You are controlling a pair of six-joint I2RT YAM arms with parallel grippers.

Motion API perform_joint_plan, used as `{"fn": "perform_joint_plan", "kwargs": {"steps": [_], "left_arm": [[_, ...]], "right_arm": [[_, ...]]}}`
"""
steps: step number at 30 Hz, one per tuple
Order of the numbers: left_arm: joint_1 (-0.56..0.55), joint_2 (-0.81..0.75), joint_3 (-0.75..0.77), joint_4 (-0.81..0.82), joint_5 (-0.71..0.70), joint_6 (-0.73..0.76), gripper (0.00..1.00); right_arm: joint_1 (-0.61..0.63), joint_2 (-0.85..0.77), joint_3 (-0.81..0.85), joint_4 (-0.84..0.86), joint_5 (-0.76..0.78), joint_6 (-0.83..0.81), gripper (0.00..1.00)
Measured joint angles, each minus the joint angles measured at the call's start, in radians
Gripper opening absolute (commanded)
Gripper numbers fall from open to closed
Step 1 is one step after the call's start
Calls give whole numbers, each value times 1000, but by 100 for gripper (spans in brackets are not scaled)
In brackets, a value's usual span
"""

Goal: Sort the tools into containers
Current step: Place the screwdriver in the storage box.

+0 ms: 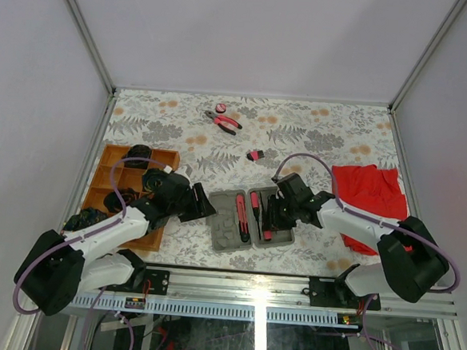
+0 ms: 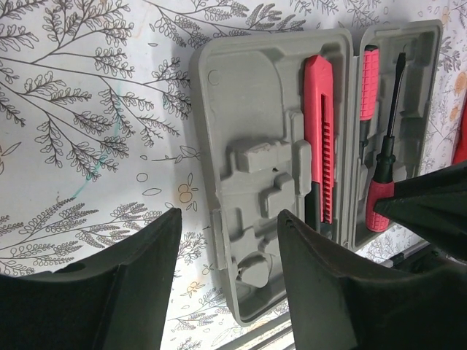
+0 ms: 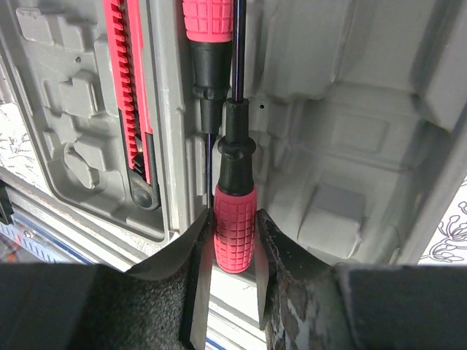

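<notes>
The table (image 1: 341, 126) carries the wooden tray (image 1: 111, 154) along its left edge. Dark things lie in the tray's compartments, but I cannot tell what they are. The grey case (image 1: 224, 222) lies open and flat at the middle of the near edge. A red cloth (image 1: 368, 192) sits by the right edge.

The left gripper (image 1: 199, 205) hangs by the case's left edge, its jaws apart and holding nothing. The right gripper (image 3: 233, 251) is over the case's right half (image 3: 350, 109), its 2 fingers clamped on the pink-red handle of a screwdriver (image 3: 233, 233).

That screwdriver lies along a recess, with its shaft pointing toward the far edge. It is just beside a second screwdriver (image 3: 208, 22), which lies the other way round. A pink-red knife (image 2: 319, 131) lies in the left half, next to the hinge.

The pliers (image 1: 225, 121) lie near the far edge. A short bit (image 1: 255, 155) lies mid-table, and the round pink disc (image 1: 220, 108) is just beyond the pliers.

The step in hand looks like seating the held screwdriver in the case. Whether it is fully down, I cannot tell.

The next move probably calls for a straight push down into the recess. The jaws must then part without dragging the handle out or nudging its neighbour. After that, 3 loose tools remain to fetch.
</notes>
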Motion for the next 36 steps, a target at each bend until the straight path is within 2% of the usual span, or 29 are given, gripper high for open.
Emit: {"fn": "perform_joint_plan", "kwargs": {"steps": [12,21,36], "left_arm": [[0,27,-21,40,10,-5,53],[0,55,-42,48,6,-15,45],[18,59,-61,49,-11,-34,41]], "right_arm": [[0,24,-4,-6,20,12,17],[0,55,11,-14,33,8,19],[0,137,86,12,32,-39,24]]}}
